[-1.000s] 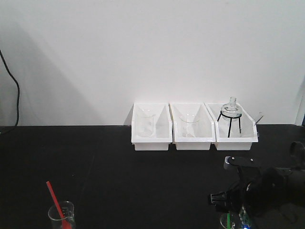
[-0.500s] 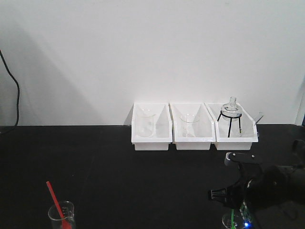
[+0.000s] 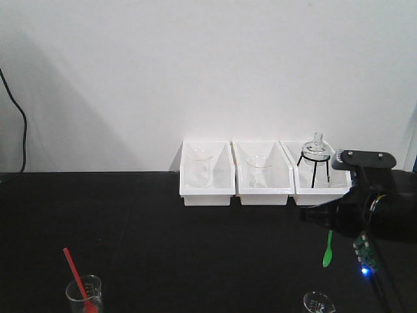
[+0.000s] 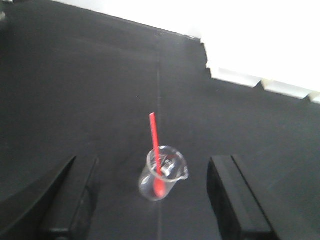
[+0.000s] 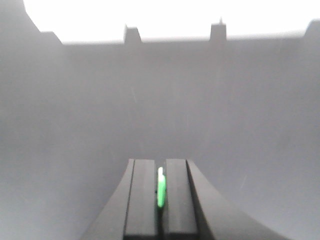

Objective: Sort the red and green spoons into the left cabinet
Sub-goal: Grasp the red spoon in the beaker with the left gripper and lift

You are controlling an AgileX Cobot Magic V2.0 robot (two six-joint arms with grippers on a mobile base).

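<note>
**Right hand clamped on the bright green plastic spoon; left hand spread wide, holding nothing.**

The green spoon hangs down from the right hand above the black surface, on the near side of the three white plastic bins. The bright red plastic spoon leans in a small clear glass beaker on the table beyond the left hand's fingers. The left cabinet appears in no view. Hazard: the grip is a narrow pinch on a slim handle, so a fast swing could make the spoon pivot or slip out. Its free lower end may also catch a shelf edge. Drawing the red spoon out at an angle could tip the beaker.
</note>
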